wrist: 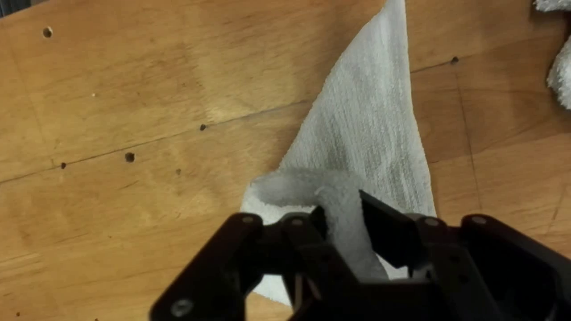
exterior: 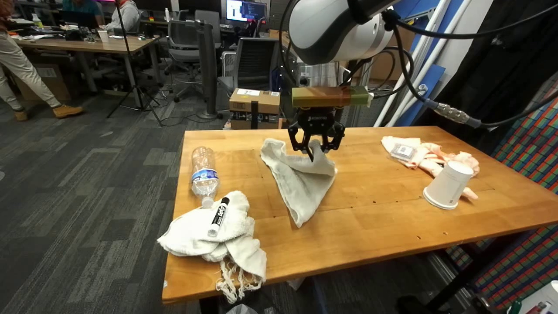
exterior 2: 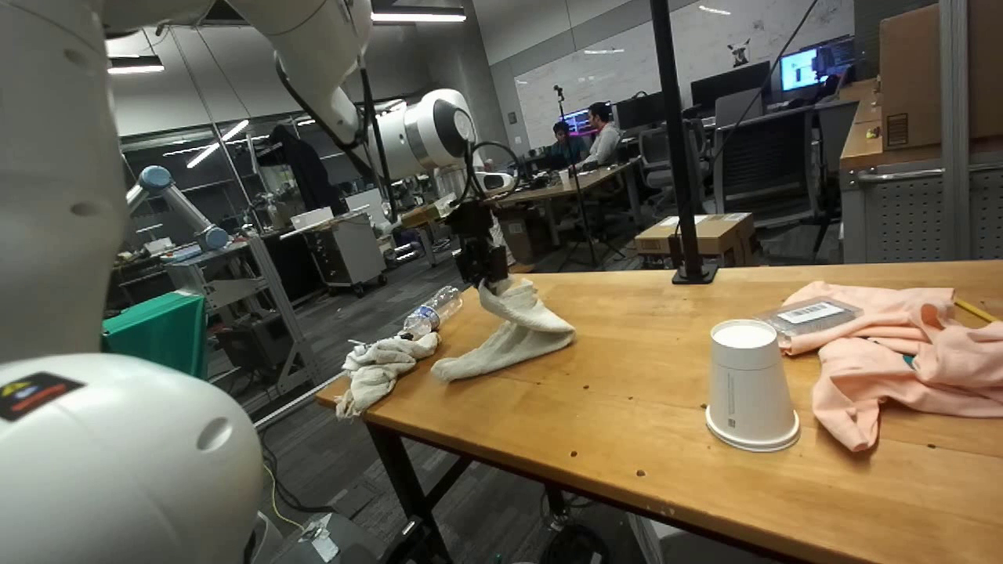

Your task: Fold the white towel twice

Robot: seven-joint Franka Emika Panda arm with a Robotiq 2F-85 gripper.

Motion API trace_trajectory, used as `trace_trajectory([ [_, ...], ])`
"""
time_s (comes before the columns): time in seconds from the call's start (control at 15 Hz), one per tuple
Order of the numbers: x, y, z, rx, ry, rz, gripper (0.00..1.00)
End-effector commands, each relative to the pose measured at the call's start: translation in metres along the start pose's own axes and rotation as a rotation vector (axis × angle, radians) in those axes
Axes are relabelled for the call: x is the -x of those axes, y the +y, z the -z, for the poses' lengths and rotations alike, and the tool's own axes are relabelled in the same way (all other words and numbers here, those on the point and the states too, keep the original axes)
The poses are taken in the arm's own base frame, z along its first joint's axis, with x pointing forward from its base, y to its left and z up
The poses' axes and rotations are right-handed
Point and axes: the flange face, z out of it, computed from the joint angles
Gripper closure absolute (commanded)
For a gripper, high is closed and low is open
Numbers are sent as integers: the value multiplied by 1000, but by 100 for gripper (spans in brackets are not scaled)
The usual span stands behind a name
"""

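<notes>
In the wrist view the fingers (wrist: pixel 390 234) pinch a raised strip of the white towel (wrist: pixel 370 129) and hide part of it; its tip runs out of frame, as do slivers of off-white cloth (wrist: pixel 562 76), too cropped to identify. In an exterior view the towel's lower part lies on the surface (exterior: pixel 375 187); near it are a bottle (exterior: pixel 204 173) and a rag heap (exterior: pixel 192 233) with a marker (exterior: pixel 219 216) on top. In an exterior view an upturned cup (exterior 2: pixel 751 384) stands well apart from the towel, beside a cut-off peach cloth (exterior 2: pixel 932 364); the dark fingers' ends are hard to make out there.
</notes>
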Motion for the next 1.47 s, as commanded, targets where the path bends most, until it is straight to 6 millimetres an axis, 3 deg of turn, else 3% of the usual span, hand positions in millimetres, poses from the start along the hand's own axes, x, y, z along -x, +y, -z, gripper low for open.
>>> trace_trajectory([
  [0.0, 19, -2, 5, -37, -20, -20, 96],
  [0.87, 28, -10, -20, -25, -54, -66, 96],
  [1.13, 43, -17, -35, -66, -64, -114, 96],
  [1.4, 69, -44, -62, -148, -87, -173, 96],
])
